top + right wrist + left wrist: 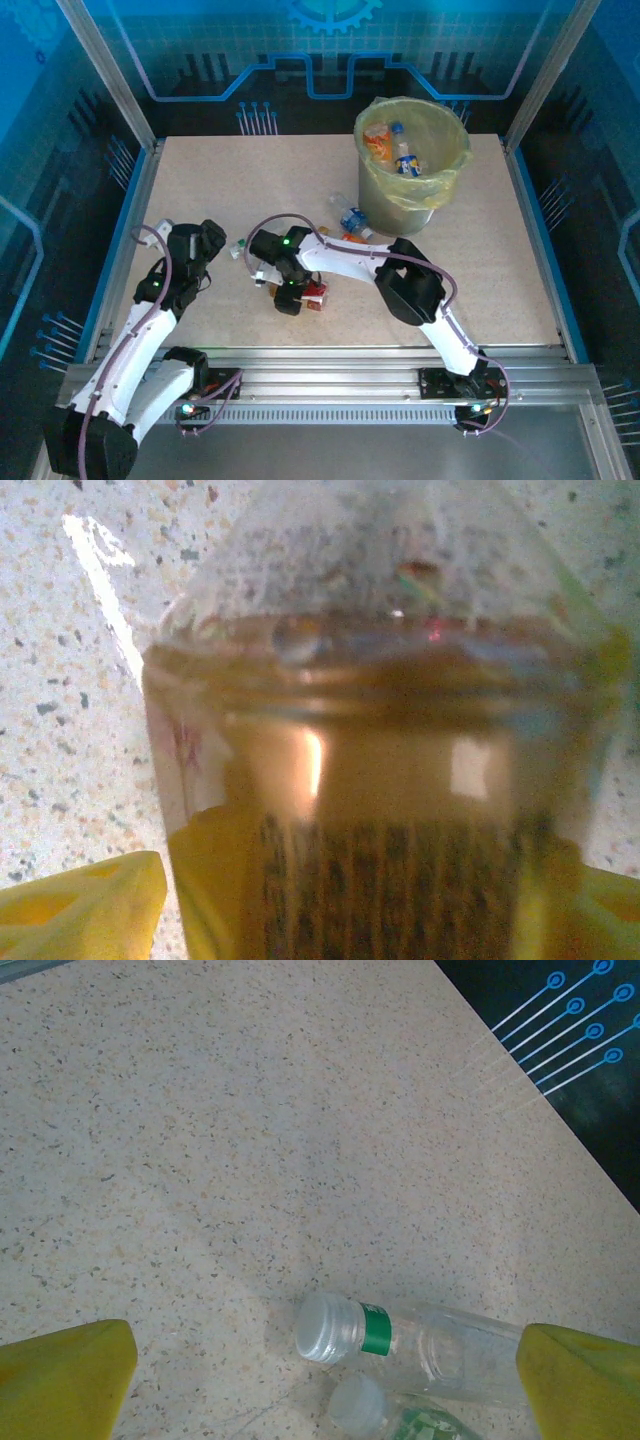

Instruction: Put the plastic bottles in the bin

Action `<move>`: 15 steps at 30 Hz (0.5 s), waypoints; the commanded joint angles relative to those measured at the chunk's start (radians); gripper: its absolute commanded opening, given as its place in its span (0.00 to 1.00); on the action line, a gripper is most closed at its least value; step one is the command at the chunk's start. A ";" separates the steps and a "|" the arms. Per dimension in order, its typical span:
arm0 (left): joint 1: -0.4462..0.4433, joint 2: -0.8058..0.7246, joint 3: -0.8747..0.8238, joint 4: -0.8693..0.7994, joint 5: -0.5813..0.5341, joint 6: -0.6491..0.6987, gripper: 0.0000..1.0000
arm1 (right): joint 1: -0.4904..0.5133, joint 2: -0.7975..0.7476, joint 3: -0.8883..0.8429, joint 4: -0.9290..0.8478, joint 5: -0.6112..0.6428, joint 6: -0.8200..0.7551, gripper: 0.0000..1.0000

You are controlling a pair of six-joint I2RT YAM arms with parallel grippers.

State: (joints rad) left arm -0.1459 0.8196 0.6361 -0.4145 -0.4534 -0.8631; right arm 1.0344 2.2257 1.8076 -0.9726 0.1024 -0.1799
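My left gripper (320,1385) (218,243) stands open well above the table, its yellow fingers (62,1380) wide apart. Two clear plastic bottles lie between them, one with a green neck band (400,1335) and one with a green label (400,1418). My right gripper (340,920) (291,298) is shut on a clear plastic bottle (380,730), which spans the gap from finger to finger very close to the lens. Its red label (317,294) shows at mid-table. The bin (452,165) stands at the back right with bottles (381,142) inside.
Two more bottles (351,221) lie at the bin's left foot, just beyond my right arm (350,255). A metal frame rail (135,200) runs along the table's left side. A dark wall panel (590,1080) lies past the table edge.
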 commanded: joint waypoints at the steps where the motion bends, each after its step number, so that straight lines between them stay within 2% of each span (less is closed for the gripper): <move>1: 0.009 -0.020 -0.015 -0.013 -0.032 -0.002 0.99 | 0.010 0.042 0.042 -0.007 -0.021 0.010 0.86; 7: 0.009 -0.030 -0.015 -0.020 -0.045 -0.001 0.99 | 0.010 0.076 0.069 -0.005 -0.032 0.010 0.86; 10: 0.010 -0.036 -0.012 -0.027 -0.059 0.006 0.99 | 0.010 0.088 0.077 -0.005 -0.039 0.011 0.80; 15: 0.011 -0.051 -0.004 -0.045 -0.085 0.020 0.99 | 0.013 0.070 0.078 -0.005 -0.053 0.020 0.65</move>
State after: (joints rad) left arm -0.1455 0.7887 0.6361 -0.4263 -0.4946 -0.8619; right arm 1.0344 2.2898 1.8610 -0.9672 0.0814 -0.1673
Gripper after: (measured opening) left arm 0.990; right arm 0.675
